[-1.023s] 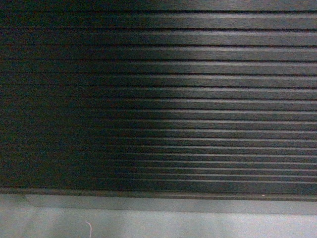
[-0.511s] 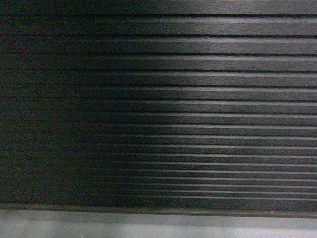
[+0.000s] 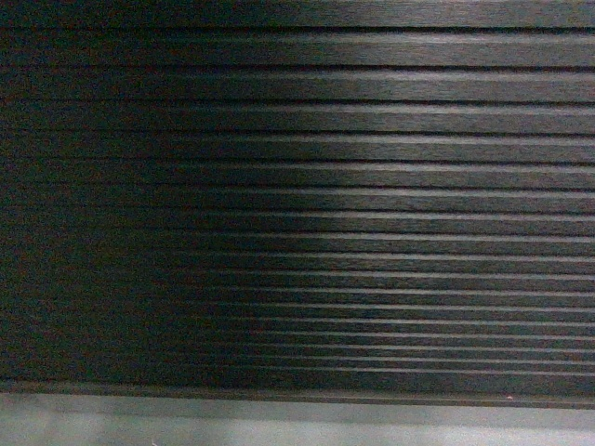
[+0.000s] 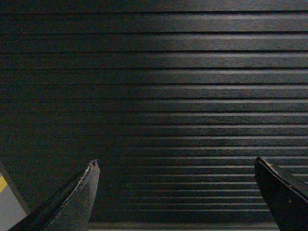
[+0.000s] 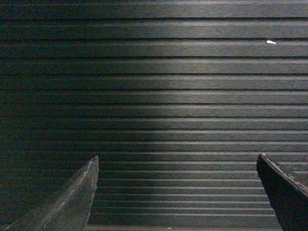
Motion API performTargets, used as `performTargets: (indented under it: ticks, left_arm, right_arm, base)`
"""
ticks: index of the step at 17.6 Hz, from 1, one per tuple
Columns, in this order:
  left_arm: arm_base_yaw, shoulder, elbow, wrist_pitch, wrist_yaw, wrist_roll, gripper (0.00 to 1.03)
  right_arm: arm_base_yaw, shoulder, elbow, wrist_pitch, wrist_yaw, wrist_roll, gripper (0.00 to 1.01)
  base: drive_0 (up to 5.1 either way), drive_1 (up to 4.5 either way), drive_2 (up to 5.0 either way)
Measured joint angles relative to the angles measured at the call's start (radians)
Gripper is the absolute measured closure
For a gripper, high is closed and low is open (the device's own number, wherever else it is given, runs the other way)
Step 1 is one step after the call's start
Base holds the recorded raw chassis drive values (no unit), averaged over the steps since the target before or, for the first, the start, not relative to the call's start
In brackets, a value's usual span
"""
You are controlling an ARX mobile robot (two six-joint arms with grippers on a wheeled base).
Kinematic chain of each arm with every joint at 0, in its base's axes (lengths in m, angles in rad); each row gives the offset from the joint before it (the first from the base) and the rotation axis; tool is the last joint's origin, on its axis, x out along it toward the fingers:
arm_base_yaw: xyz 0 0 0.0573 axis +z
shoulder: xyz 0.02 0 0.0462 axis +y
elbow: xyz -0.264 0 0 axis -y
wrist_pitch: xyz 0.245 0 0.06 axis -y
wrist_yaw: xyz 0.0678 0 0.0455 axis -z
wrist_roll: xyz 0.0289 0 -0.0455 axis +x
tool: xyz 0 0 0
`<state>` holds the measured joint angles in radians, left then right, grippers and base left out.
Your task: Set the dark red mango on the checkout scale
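The robot faces the ribbed dark front panel of the checkout (image 3: 307, 204) at close range, the horizontal slats filling the head view, with a strip of grey base (image 3: 279, 423) running along the bottom. Both arms point straight at that panel. The left gripper (image 4: 175, 192) is spread wide and holds nothing, its two dark fingers (image 4: 77, 202) framing only slats between them; beyond the outer side of its left finger, a sliver of grey floor with a yellow mark (image 4: 2, 184) shows. The right gripper (image 5: 175, 192) is likewise released and empty, fingertips (image 5: 79, 199) well apart, with bare panel between and ahead of them and a small white fleck (image 5: 271, 42) high above the right finger. The dark red mango and the scale appear in none of the three views.
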<state>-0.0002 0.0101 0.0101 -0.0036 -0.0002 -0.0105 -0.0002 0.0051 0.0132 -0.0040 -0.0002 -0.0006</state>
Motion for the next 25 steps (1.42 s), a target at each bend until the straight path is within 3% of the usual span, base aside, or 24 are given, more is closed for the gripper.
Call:
performTargets:
  ticks: [25]
  left_arm:
    - [0.0,0.0,0.0,0.0,0.0,0.0,0.05]
  right_arm:
    - [0.0,0.0,0.0,0.0,0.001,0.001,0.03]
  base:
    - [0.0,0.0,0.0]
